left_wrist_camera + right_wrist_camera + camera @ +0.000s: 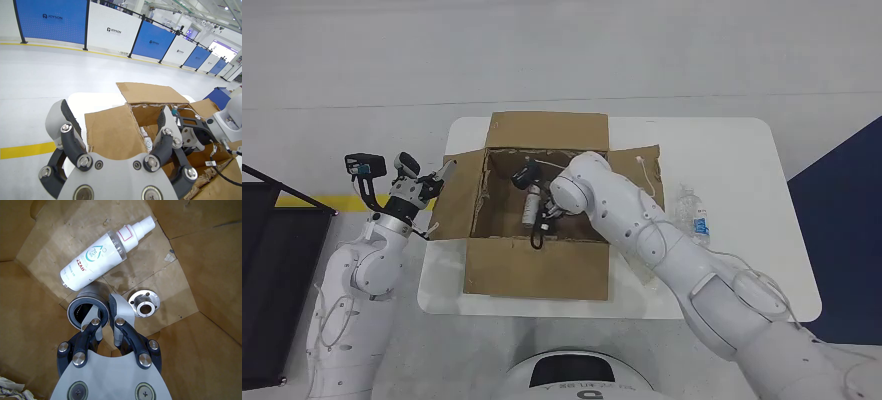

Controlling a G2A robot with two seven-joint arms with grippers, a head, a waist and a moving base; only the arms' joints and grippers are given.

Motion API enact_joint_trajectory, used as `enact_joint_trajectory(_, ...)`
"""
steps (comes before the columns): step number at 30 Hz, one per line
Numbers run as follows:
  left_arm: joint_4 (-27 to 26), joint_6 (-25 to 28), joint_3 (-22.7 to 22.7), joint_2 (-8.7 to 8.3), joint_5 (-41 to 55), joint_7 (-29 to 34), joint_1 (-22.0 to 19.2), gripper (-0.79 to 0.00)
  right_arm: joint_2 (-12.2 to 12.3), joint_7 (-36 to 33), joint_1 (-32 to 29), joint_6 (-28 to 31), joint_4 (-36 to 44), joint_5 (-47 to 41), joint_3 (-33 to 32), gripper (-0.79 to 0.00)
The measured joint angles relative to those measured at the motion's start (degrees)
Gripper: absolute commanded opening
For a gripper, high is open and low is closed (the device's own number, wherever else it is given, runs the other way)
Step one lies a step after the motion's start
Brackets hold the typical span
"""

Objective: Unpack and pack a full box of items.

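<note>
The cardboard box point(537, 268) is set open on the white table point(722, 150), with its flaps folded outward. The right gripper point(103, 304) is placed inside the box. Its jaws are drawn narrow and clamped on the wall of a metal cylinder point(83, 298), with one finger put into the bore and the other pressed on the outside. Whether the cylinder is resting on the box floor or is raised off it cannot be told. A white spray bottle point(94, 258) is laid flat on the box floor, touching the cylinder. A flanged metal fitting point(151, 298) is seen on the floor just beside the outer finger, apart from the bottle. The left gripper point(115, 108) is held outside the box at its left flap, jaws spread wide, nothing gripped. A clear plastic bottle point(694, 213) is laid on the table to the right of the box.
</note>
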State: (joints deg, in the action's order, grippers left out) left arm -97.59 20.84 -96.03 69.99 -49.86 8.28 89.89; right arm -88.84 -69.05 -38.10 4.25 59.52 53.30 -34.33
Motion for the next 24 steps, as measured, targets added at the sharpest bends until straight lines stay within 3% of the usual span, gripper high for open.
enact_joint_trajectory(4, 0.0, 0.0, 0.0, 0.0, 0.0, 0.0, 0.0, 0.0, 1.12, 2.57, -1.54, 0.28, 5.1, 1.39, -2.45, -0.785)
enact_joint_trajectory(9, 0.0, 0.0, 0.0, 0.0, 0.0, 0.0, 0.0, 0.0, 5.2, 7.79, -9.79, 2.21, 21.98, 6.64, -10.65, -0.785)
enact_joint_trajectory(13, 0.0, 0.0, 0.0, 0.0, 0.0, 0.0, 0.0, 0.0, 9.05, 16.38, -22.77, 4.08, 40.7, 12.6, -21.16, -0.785)
enact_joint_trajectory(17, 0.0, 0.0, 0.0, 0.0, 0.0, 0.0, 0.0, 0.0, 11.75, 31.01, -38.55, 8.34, 55.01, 14.13, -33.23, -0.785)
enact_joint_trajectory(24, 0.0, 0.0, 0.0, 0.0, 0.0, 0.0, 0.0, 0.0, 13.23, 52.33, -59.87, 4.72, 64.91, 11.16, -50.87, -0.785)
